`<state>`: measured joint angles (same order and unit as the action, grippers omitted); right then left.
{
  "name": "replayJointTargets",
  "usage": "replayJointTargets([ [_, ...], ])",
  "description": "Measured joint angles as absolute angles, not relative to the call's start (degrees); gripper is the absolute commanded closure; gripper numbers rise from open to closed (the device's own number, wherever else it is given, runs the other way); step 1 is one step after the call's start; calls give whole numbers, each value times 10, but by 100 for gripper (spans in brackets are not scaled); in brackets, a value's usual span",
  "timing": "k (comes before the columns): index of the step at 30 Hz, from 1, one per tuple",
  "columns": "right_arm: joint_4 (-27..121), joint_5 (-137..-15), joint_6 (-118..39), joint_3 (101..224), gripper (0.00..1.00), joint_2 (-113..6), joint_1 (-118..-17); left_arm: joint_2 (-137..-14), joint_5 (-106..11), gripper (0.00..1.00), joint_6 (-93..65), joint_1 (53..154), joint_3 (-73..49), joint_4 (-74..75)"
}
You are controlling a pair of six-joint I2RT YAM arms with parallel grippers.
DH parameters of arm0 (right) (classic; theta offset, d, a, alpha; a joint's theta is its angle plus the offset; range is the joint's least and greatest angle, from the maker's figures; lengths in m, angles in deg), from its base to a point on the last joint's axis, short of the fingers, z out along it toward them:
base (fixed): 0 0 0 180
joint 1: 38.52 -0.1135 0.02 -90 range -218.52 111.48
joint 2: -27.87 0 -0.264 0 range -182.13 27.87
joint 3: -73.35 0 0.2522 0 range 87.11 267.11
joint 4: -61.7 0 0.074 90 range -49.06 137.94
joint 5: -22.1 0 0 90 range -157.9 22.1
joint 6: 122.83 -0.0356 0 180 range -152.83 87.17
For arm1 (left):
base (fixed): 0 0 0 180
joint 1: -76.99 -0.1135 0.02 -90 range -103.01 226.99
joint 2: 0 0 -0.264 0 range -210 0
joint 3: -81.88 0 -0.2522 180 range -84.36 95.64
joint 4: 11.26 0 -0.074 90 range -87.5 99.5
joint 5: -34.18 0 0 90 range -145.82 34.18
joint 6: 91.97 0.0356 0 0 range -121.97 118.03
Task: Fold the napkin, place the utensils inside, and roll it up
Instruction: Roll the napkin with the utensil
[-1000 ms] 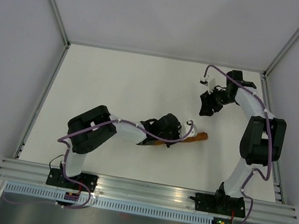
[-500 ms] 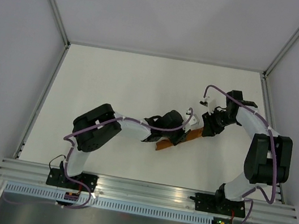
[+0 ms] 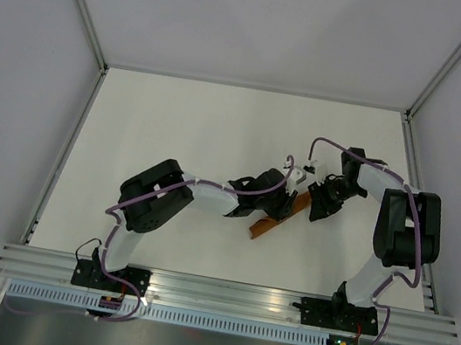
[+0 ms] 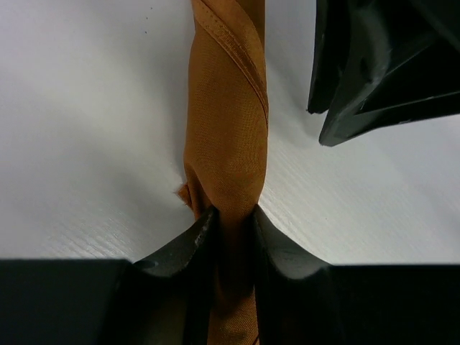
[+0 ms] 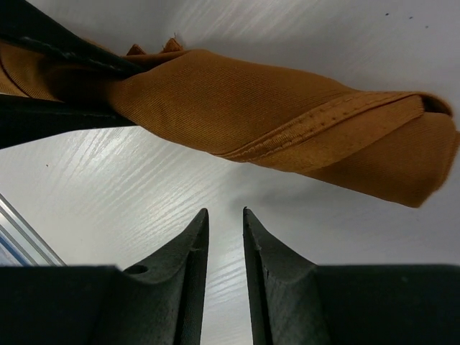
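The rust-orange napkin (image 3: pixel 267 227) is a tight roll lying diagonally on the white table. My left gripper (image 3: pixel 282 206) is shut on it around its middle; in the left wrist view the jaws (image 4: pixel 231 212) pinch the roll (image 4: pixel 226 129). My right gripper (image 3: pixel 318 210) hovers just right of the roll's upper end. In the right wrist view it (image 5: pixel 224 212) is open by a narrow gap and empty, just below the roll (image 5: pixel 251 108), not touching it. The knife is hidden from every view.
The right gripper's black fingers (image 4: pixel 374 72) show at the upper right of the left wrist view, close beside the roll. The table's raised frame (image 3: pixel 417 168) runs along the right, near the right arm. Metal rails (image 3: pixel 228 294) line the near edge.
My right gripper has come down to the roll's upper end. My left gripper has shifted right with the roll, which now lies at a steeper diagonal.
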<state>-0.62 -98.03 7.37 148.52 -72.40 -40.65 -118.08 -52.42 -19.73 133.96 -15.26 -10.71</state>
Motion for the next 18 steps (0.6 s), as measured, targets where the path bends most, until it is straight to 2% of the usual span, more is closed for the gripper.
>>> replayJointTargets([
  [18, -5, -1002, 20, 1596, 71, -837, -416, -1235, -573, 58, -330, 1340, -70, -88],
])
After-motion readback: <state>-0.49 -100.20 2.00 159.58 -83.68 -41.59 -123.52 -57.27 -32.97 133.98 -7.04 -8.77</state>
